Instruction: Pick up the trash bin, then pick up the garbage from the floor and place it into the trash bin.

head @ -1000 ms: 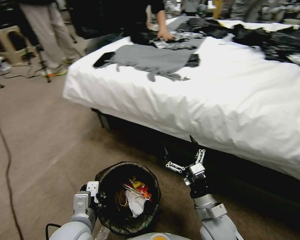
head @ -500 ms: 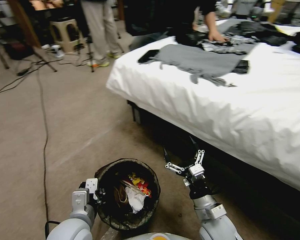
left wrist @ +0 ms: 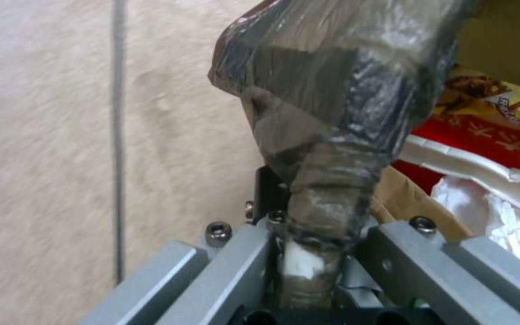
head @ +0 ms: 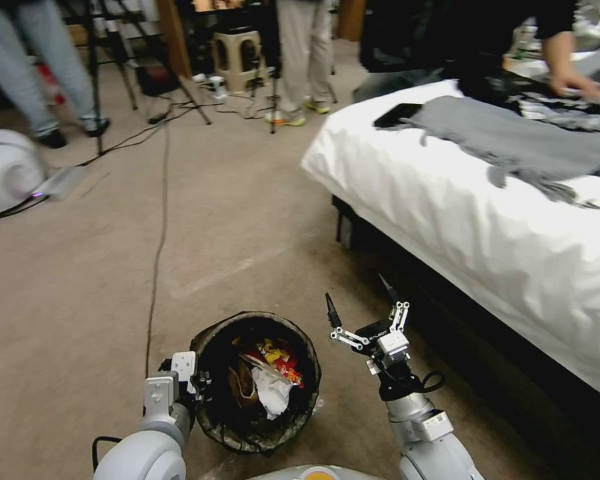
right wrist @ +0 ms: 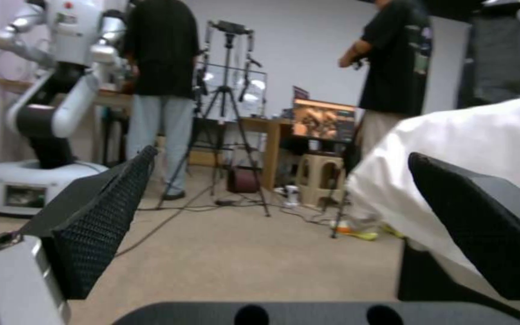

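The right gripper (right wrist: 284,225) spreads its black textured fingers (right wrist: 100,216) wide at lower frame. Beyond lie beige carpet (right wrist: 260,253), a white bed (right wrist: 465,149) right, a tripod (right wrist: 230,117) centre, a white robot (right wrist: 49,99) upper left.

place: robot lab staged as bedroom | signs: bed (head: 487,220), carpet floor (head: 80,280), camera tripod (right wrist: 227,117), second robot (right wrist: 49,104), floor cable (head: 159,240)

Head downward on floor (head: 80,267), wrists close — right faces forward
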{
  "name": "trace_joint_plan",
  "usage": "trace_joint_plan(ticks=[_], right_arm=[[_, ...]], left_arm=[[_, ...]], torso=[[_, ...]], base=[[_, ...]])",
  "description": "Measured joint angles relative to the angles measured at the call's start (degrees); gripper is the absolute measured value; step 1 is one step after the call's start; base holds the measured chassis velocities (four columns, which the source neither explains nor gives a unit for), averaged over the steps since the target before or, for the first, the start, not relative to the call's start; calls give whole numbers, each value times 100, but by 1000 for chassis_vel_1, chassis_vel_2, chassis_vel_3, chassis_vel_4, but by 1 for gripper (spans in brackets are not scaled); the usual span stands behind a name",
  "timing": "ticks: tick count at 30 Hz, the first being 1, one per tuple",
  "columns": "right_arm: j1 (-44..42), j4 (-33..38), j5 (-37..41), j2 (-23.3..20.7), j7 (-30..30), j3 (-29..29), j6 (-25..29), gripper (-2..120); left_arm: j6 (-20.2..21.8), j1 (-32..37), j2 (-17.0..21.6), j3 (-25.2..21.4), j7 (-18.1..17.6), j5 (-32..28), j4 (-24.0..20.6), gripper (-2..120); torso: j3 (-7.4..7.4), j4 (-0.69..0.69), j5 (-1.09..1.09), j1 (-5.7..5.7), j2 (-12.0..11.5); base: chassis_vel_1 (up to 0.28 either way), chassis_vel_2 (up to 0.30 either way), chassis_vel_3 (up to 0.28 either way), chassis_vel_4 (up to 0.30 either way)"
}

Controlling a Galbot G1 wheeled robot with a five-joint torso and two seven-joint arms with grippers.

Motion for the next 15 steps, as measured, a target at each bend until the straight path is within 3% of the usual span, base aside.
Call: trace_joint_plan(ticks=[15], right_arm=[[-10,3,-16,-6,0,-16,-6,100]], left_arm=[[-160,-46,15,32,78,17,86,0]], torso=[[0,2,1,0,0]], base=[[119,115,117,122]])
